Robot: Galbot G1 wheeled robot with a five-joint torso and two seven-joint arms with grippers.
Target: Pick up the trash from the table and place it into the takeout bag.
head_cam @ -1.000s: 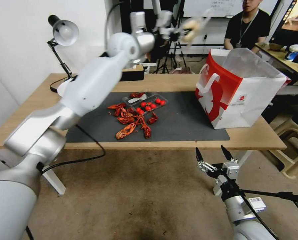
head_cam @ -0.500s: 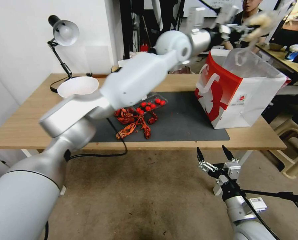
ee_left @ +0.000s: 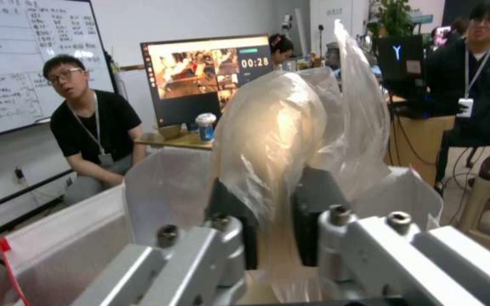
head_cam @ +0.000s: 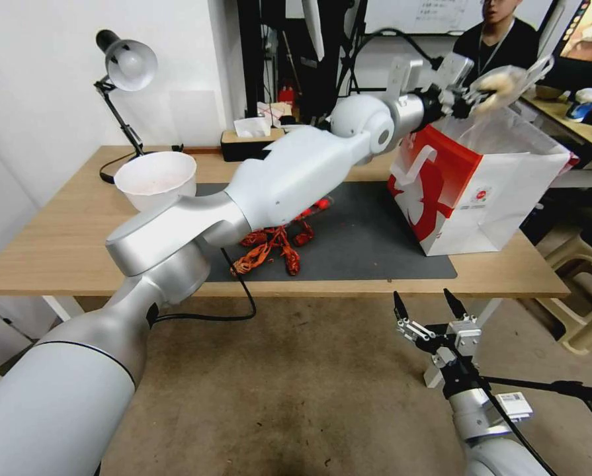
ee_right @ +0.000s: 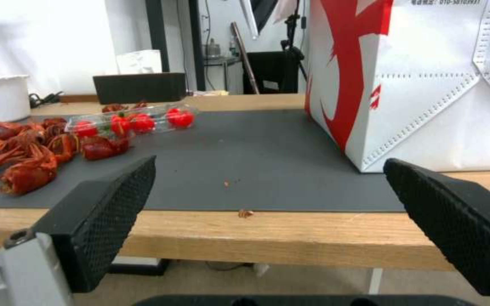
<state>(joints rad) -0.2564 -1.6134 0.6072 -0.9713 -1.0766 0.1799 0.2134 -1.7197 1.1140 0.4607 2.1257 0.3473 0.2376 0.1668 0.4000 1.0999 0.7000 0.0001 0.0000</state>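
Observation:
My left gripper (head_cam: 482, 94) (ee_left: 273, 204) is shut on a crumpled piece of clear, yellowish plastic trash (head_cam: 504, 80) (ee_left: 282, 127), held just above the open top of the takeout bag (head_cam: 467, 192) (ee_right: 426, 85). The bag stands at the right end of the dark mat (head_cam: 375, 244) on the table (head_cam: 44, 251). Red crayfish shells (head_cam: 269, 248) (ee_right: 29, 157) lie on the mat, partly behind my left arm. A beige-white bowl (head_cam: 155, 178) sits at the back left. My right gripper (head_cam: 428, 311) (ee_right: 270, 168) is held open in front of the table's front edge.
A clear tray of red tomatoes (ee_right: 137, 121) lies beside the shells. A desk lamp (head_cam: 127, 63) and a tissue box (head_cam: 246, 142) stand along the back edge. A stool (head_cam: 583, 297) is to the right of the table. A person sits behind the bag.
My left arm has swung right from above the table's back edge to over the bag, carrying the plastic. The bowl is now uncovered. The right arm has stayed put.

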